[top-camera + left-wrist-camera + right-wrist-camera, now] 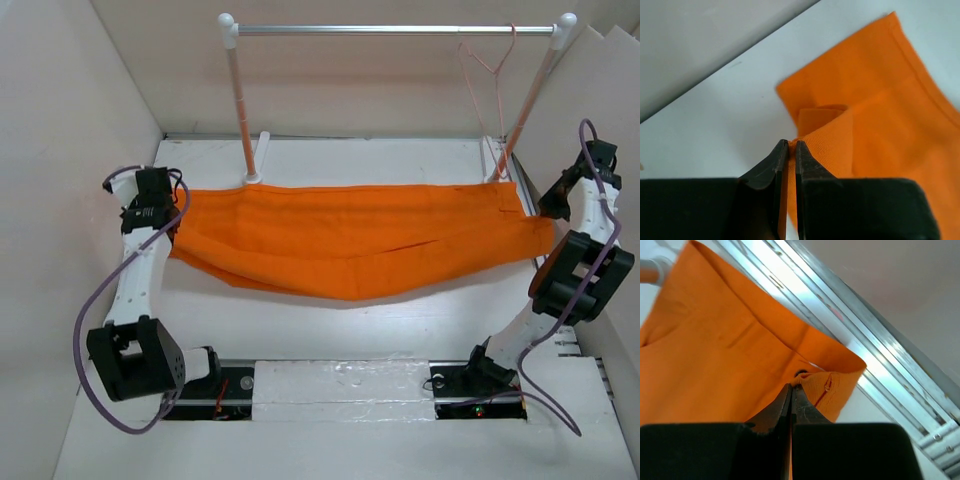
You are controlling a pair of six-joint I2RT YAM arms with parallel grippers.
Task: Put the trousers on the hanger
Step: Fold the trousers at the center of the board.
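Observation:
The orange trousers (350, 245) hang stretched between my two grippers, sagging in the middle above the table. My left gripper (172, 232) is shut on their left end, which also shows in the left wrist view (880, 125) with cloth pinched between the fingers (790, 150). My right gripper (548, 212) is shut on their right end by the waistband (740, 340), fingertips closed on the cloth (791, 390). The pinkish-red wire hanger (487, 65) hangs by its hook from the right part of the silver rail (390, 30), behind and above the trousers.
The rail stands on two posts (242, 110) with white feet at the back of the table (330, 330). White walls (70, 150) close in on both sides. Aluminium rails (875, 365) run along the right edge.

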